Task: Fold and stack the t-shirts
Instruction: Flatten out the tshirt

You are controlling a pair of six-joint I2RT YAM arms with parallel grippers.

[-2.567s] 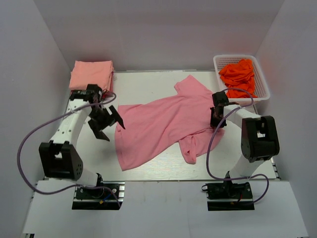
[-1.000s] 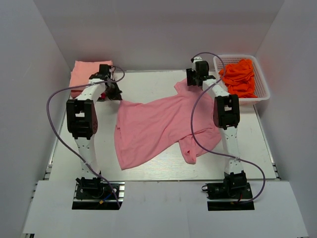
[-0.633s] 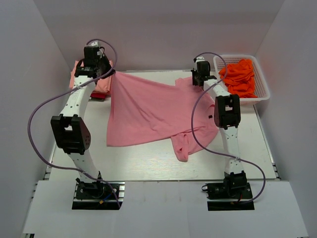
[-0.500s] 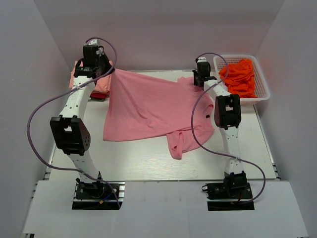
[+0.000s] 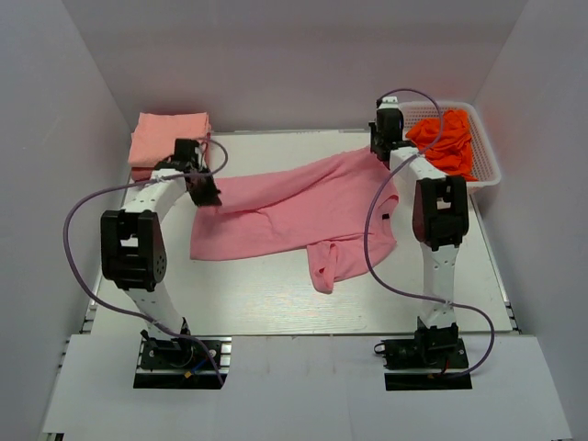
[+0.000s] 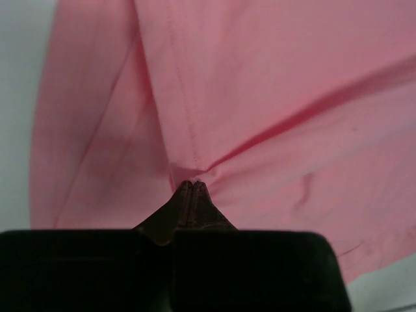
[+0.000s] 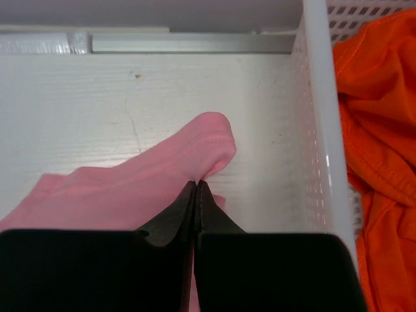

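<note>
A rose-pink t-shirt hangs stretched between my two grippers over the middle of the table, one sleeve drooping toward the front. My left gripper is shut on the shirt's left edge; in the left wrist view its closed tips pinch the pink cloth beside a seam. My right gripper is shut on the shirt's far right corner, next to the basket; its tips nip a fold of the pink cloth. A folded salmon-peach t-shirt lies at the far left. Orange-red t-shirts fill the basket.
A white lattice basket stands at the far right corner, its wall close beside my right gripper. White walls enclose the table on three sides. A metal rail runs along the table's far edge.
The left gripper has come down and forward from high at the back left, lowering the shirt's left edge. The shirt has stretched out and sagged lower. The right gripper has closed on the shirt's corner and lifted slightly.
</note>
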